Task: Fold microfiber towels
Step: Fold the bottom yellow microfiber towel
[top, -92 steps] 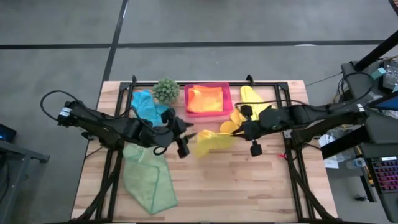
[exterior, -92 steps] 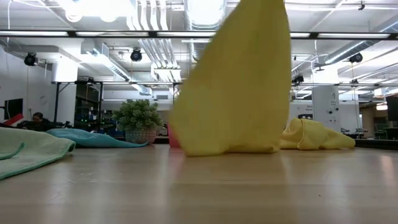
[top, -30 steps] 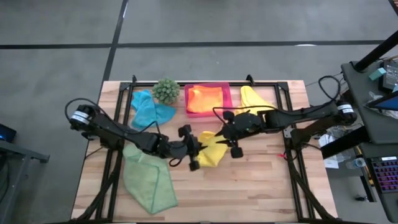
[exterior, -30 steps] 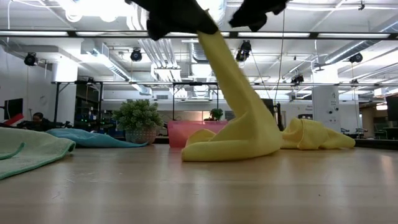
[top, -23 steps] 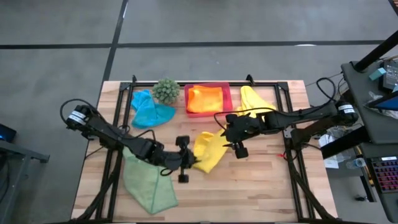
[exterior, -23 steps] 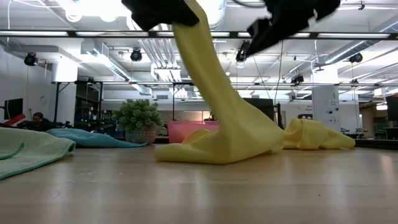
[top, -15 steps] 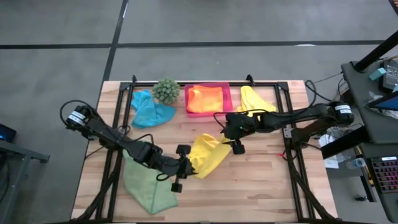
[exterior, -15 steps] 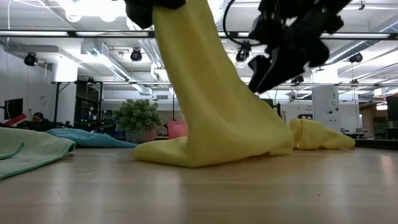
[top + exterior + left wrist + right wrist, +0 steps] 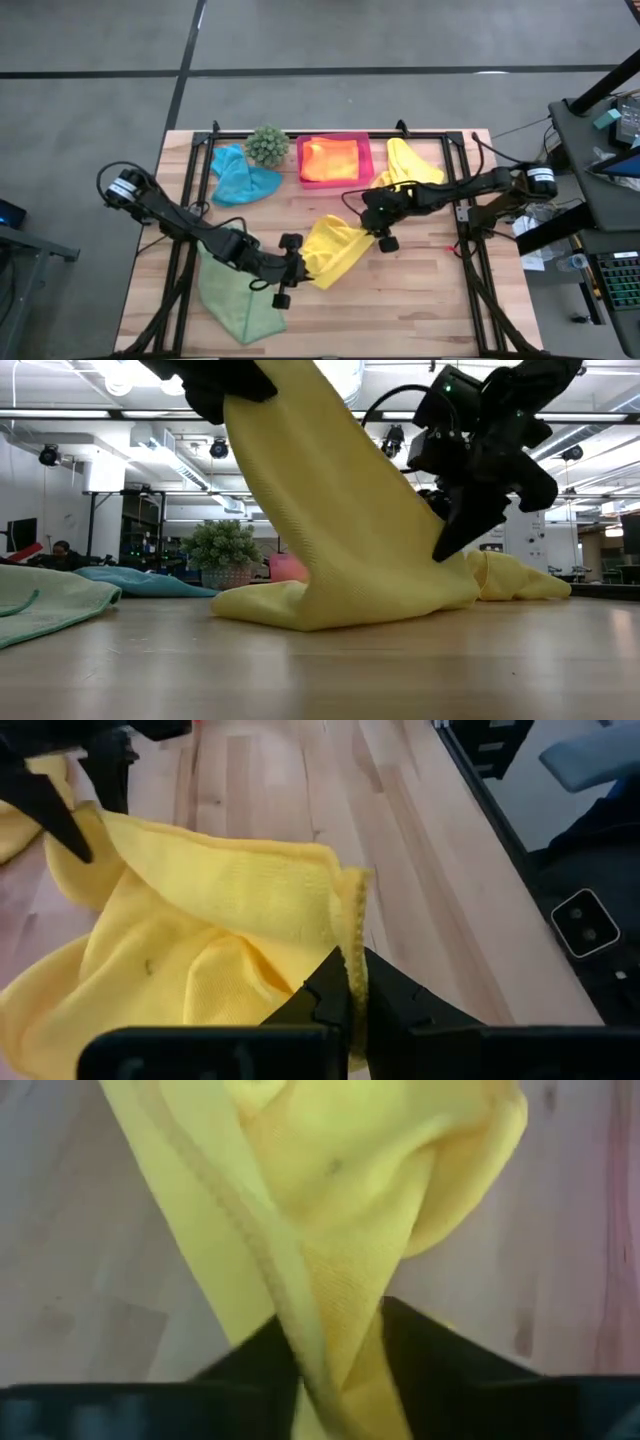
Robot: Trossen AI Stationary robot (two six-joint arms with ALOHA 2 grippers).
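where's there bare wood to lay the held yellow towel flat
The widest bare patch is the wooden table's front right, between the light green microfiber towel and the right edge. The back row is crowded: teal blue towel, spiky green plant, pink plastic tray, second yellow towel. The held yellow towel fills the middle.

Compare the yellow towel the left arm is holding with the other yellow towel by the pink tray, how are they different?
The held yellow towel sits mid-table, pinched by the left pincer while the right pincer closes on it; the second yellow towel lies untouched near the far edge, right of the pink tray. The held one is lifted by the left arm, its lower part dragging on the table; the other rests in a crumpled heap. Both are the same yellow cloth, unfolded.
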